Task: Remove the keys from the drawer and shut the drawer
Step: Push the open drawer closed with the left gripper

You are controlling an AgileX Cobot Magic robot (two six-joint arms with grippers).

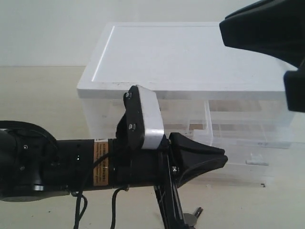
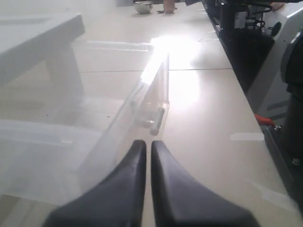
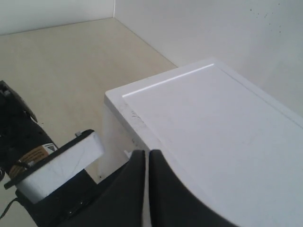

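Observation:
The translucent drawer [image 2: 142, 99] stands pulled out from the white-topped cabinet [image 1: 190, 57]. Its small white tab handle [image 2: 157, 119] lies just beyond the tips of my left gripper [image 2: 148, 144], which is shut with nothing between its fingers. From the exterior view, the left gripper [image 1: 222, 159] points at the lower right drawer [image 1: 252, 152], short of the handle [image 1: 257, 162] and faint label [image 1: 259, 142]. My right gripper [image 3: 147, 152] is shut and empty, hovering over the front edge of the cabinet top [image 3: 213, 123]; it enters at the upper right [image 1: 224, 28]. The keys are partly visible on the table at the bottom of the exterior view.
The left arm [image 1: 57, 164] with its white camera housing [image 1: 150, 119] stretches across the foreground in front of the cabinet. Beige tabletop [image 2: 208, 123] runs beside the drawer to an edge, with dark equipment [image 2: 241, 28] beyond. A small bowl [image 2: 143, 6] sits far off.

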